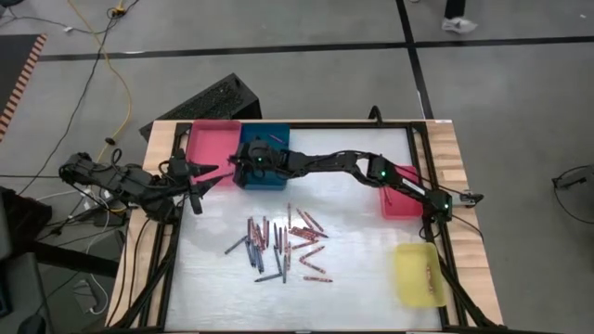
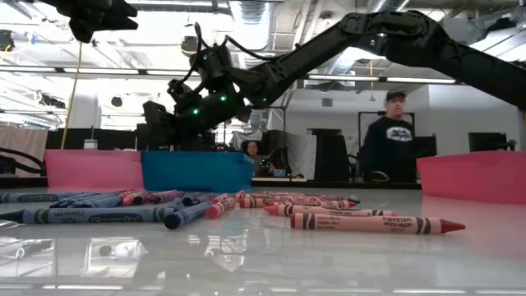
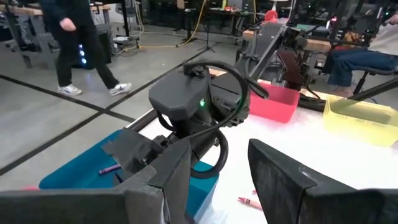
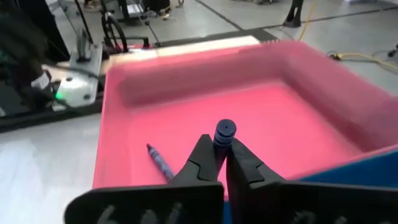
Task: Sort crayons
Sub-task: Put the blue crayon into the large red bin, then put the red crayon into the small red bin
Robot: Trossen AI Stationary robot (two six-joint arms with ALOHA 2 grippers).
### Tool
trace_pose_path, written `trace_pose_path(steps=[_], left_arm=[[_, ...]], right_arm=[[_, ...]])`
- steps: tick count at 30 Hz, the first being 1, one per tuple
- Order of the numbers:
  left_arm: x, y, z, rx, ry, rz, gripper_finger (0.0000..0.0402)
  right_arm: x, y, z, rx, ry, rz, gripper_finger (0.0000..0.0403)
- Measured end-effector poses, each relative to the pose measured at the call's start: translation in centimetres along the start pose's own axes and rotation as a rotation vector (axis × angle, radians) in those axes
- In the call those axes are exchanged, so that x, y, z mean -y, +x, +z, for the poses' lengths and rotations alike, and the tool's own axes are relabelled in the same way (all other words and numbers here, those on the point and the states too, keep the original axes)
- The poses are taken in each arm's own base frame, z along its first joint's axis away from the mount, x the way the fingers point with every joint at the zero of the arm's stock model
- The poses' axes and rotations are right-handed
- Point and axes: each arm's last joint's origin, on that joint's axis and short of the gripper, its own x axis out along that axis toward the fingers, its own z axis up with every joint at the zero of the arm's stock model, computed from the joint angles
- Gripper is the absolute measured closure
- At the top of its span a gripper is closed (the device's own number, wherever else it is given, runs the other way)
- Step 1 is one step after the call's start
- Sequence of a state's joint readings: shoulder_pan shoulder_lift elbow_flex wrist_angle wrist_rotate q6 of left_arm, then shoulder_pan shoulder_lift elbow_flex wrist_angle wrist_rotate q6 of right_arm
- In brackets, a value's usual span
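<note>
Right gripper (image 4: 221, 163) clamps a blue crayon (image 4: 224, 132) above the pink plastic tray (image 4: 298, 112), upper-left in the high view. Left gripper (image 3: 217, 186) open, empty. Loose crayons (image 1: 283, 243) lie mid-table; blue tray (image 1: 269, 178) sits beneath the right arm.

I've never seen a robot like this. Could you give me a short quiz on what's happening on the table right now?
1. True or false: the right gripper is shut on a blue crayon.
2. Which tray sits directly beside the blue tray? A yellow, B pink, C red.
3. Fill in: the left gripper is open and holds ____.

Key:
1. True: the crayon stands end-on between its fingers.
2. B, the pink tray.
3. Nothing.
</note>
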State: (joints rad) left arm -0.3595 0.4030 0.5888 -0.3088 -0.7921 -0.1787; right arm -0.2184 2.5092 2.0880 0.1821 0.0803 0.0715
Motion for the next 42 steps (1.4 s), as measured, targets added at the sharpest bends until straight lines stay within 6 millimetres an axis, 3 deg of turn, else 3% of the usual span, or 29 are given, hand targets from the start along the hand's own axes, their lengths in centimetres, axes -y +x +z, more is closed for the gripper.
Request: trace_pose_path(steps=[9, 18, 20, 23, 28, 32, 36, 39, 42], left_arm=[[0.0, 0.0, 0.0, -0.002, -0.016, 0.0, 0.0252], [0.0, 0.0, -0.1, -0.01, -0.016, 0.002, 0.0252], [0.0, 0.0, -0.2, -0.013, -0.013, 0.003, 0.0252], [0.0, 0.0, -0.2, -0.012, -0.013, 0.003, 0.0252], [0.0, 0.0, -0.2, -0.014, -0.012, 0.003, 0.0252], [-0.1, 0.0, -0.5, -0.039, 0.008, 0.008, 0.0252], [-0.2, 0.0, -1.0, -0.08, -0.006, 0.003, 0.0252], [-0.1, 0.0, -1.4, -0.125, -0.009, -0.049, 0.0252], [0.0, -0.1, -1.7, -0.168, 0.0, -0.096, 0.0252]], right_arm=[[0.0, 0.0, -0.1, -0.01, 0.0, 0.0, 0.0353], [0.0, -0.1, -0.2, -0.04, -0.034, 0.001, 0.0347], [0.0, -0.5, 0.4, -0.051, -0.077, 0.002, 0.0347], [-0.2, -2.0, 3.3, -0.014, -0.161, 0.006, 0.0347], [-0.2, -7.5, 11.3, 0.061, -0.271, -0.004, 0.0346], [-0.1, -12.9, 15.3, -0.04, -0.341, 0.003, 0.0346], [-1.4, -21.2, 19.8, -0.096, -0.376, 0.045, 0.0346], [-2.4, -26.8, 21.1, -0.179, -0.34, 0.089, 0.0346], [-3.5, -30.2, 21.1, -0.27, -0.274, 0.127, 0.0346]])
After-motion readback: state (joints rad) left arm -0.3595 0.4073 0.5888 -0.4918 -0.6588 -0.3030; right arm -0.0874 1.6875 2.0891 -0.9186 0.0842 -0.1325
